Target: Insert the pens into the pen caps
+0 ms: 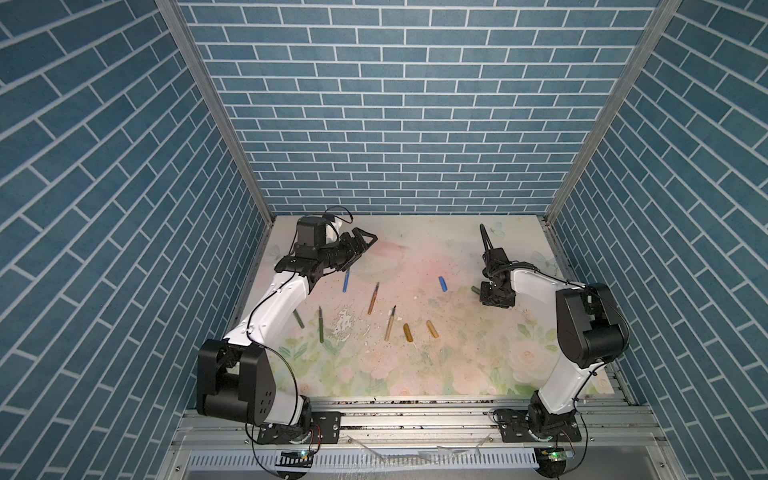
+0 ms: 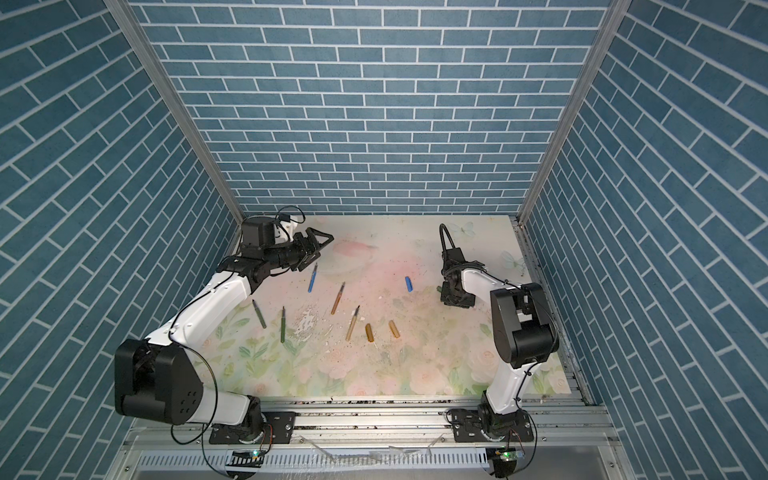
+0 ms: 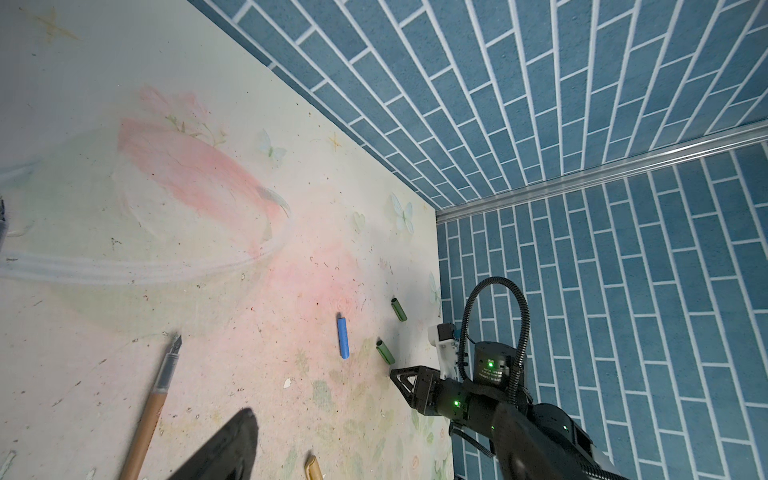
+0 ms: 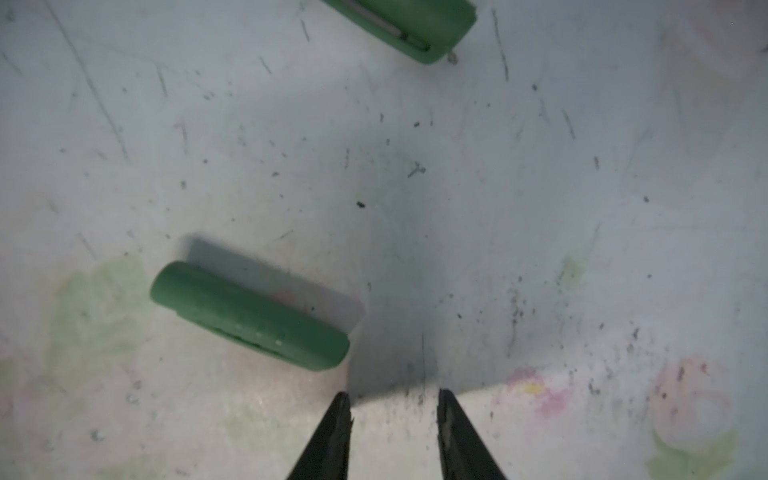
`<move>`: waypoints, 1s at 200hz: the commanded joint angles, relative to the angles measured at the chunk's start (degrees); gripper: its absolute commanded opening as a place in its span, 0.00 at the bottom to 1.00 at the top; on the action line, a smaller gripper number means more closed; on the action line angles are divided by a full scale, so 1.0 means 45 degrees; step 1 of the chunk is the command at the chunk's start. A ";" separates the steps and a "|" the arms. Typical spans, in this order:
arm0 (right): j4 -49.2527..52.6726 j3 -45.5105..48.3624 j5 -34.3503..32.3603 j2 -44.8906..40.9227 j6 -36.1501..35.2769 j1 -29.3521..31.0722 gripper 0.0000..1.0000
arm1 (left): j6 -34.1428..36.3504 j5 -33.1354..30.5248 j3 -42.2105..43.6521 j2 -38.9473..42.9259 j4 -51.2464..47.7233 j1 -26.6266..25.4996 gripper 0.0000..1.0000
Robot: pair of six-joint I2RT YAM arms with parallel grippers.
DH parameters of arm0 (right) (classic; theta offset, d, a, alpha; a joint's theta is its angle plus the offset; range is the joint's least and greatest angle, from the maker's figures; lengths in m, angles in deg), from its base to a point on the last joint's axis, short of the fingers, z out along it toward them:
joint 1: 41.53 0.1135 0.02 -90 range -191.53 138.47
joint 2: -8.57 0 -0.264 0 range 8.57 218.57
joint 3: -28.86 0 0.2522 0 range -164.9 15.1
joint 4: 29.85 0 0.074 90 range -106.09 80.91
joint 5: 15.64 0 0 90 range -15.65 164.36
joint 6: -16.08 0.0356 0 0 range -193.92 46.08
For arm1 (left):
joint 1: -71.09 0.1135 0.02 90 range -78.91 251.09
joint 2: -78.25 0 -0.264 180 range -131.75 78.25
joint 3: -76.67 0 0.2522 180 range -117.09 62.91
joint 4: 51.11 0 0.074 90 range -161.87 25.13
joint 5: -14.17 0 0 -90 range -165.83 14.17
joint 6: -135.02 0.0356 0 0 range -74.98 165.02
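Right wrist view, your right gripper [image 4: 395,401] part open, empty, right of blue cap [image 1: 443,284], green cap [image 4: 249,316] just outside one jaw, second green cap [image 4: 415,29] near, five pens [image 1: 373,298] left of blue cap, your left gripper [image 1: 362,247] wide open, empty, far left of it.
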 commanded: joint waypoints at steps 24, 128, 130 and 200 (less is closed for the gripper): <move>-0.0282 -0.0487 -0.0315 0.0755 0.0093 -0.0388 0.37 | 0.0078 0.0202 -0.0011 0.0176 0.0201 -0.0041 0.90; -0.0146 -0.2238 0.0125 0.1756 -0.0245 -0.0535 0.39 | 0.0273 0.0150 -0.0080 0.0086 0.0109 -0.0043 0.90; -0.0125 -0.2275 0.0100 0.1733 -0.0270 -0.0537 0.39 | 0.0283 0.0145 -0.0084 0.0083 0.0110 -0.0034 0.90; 0.1429 -0.4249 -0.0379 0.2284 -0.1250 0.0175 0.58 | 0.0346 0.0163 -0.0098 0.0064 0.0107 -0.0033 0.90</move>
